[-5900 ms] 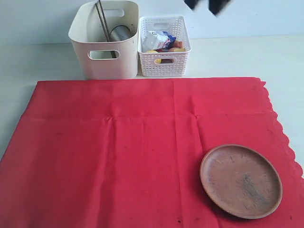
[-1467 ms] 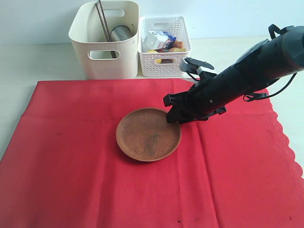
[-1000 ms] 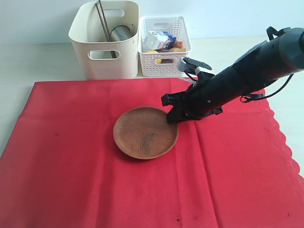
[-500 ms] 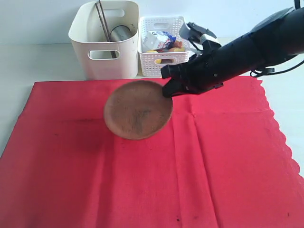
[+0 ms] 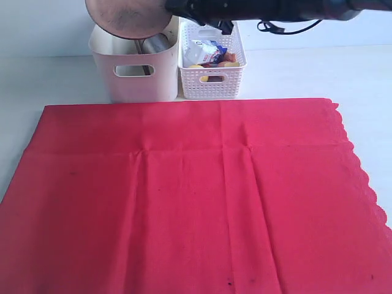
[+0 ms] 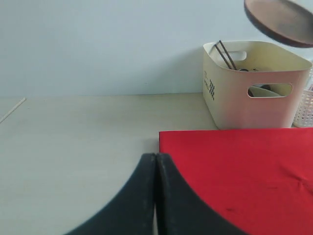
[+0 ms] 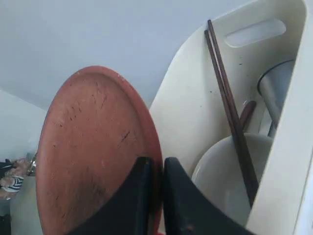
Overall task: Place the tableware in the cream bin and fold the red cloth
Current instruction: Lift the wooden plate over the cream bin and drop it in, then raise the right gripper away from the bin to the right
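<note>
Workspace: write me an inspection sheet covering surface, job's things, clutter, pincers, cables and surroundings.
Surface: pale table, mostly covered by the red cloth, spread flat, unfolded.
Job's things: wooden plate held tilted above the cream bin; chopsticks, bowl and steel cup inside the bin.
Clutter: white lattice basket with food, beside the bin.
Pincers: right pincer shut on the plate's rim; left pincer shut, empty, well above the table by the cloth's edge.
Cables: black cable under the right arm.
Surroundings: plain pale wall; some other objects beyond the table.
</note>
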Motion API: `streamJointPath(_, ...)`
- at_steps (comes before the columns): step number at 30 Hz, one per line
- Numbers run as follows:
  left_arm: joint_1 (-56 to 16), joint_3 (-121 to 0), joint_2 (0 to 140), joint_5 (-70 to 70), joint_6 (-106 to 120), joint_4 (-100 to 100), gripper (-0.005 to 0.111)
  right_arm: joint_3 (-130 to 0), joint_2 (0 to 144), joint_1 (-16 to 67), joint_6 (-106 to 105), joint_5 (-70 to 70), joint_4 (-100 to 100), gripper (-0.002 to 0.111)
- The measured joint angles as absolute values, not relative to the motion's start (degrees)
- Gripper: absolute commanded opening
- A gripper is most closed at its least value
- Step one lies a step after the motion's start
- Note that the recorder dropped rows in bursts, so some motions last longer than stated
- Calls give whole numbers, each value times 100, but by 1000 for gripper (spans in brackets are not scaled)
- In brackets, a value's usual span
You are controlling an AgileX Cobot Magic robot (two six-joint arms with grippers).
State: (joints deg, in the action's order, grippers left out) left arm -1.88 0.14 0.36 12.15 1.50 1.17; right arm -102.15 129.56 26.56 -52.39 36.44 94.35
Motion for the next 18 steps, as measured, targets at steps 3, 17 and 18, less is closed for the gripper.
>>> streamJointPath(3,-188,14,36,1215,150,117,0,-10909,13592,2656,-5116,3644,9509,2)
streamJointPath(17,-188,14,36,1215,150,117,0,-11393,13941,2656,-4518,3696,8535,42)
streamJointPath(18,-188,14,36,1215,150,117,0,-11393,13881,2644,-4494,3728,8269,40)
